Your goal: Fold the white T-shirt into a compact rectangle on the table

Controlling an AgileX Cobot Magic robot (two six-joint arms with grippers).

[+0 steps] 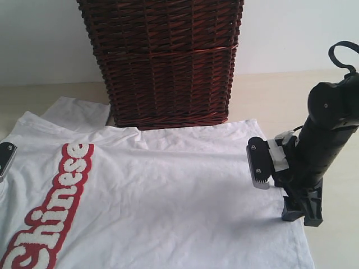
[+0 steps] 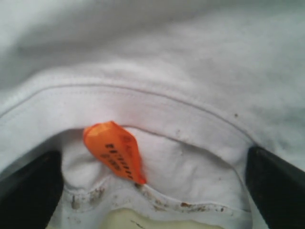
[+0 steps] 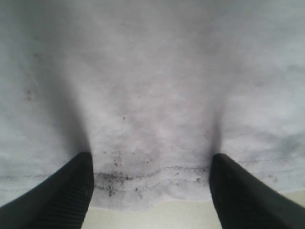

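Observation:
The white T-shirt (image 1: 168, 190) lies spread flat on the table (image 1: 280, 95), its red-outlined lettering (image 1: 61, 196) at the left. My left gripper (image 1: 5, 157) shows only at the left edge of the exterior view. In the left wrist view it (image 2: 151, 157) stands open, its fingers wide on either side of the collar and the orange neck tag (image 2: 114, 150). My right gripper (image 1: 303, 210) is down at the shirt's right-hand hem. In the right wrist view it (image 3: 151, 157) is open, straddling the stitched hem (image 3: 152, 174), with bare table (image 3: 152, 217) just beyond.
A dark brown wicker basket (image 1: 162, 61) stands at the back, touching the shirt's far edge. One sleeve (image 1: 76, 115) sticks out to the basket's left. Bare table shows to the right of the shirt and behind it.

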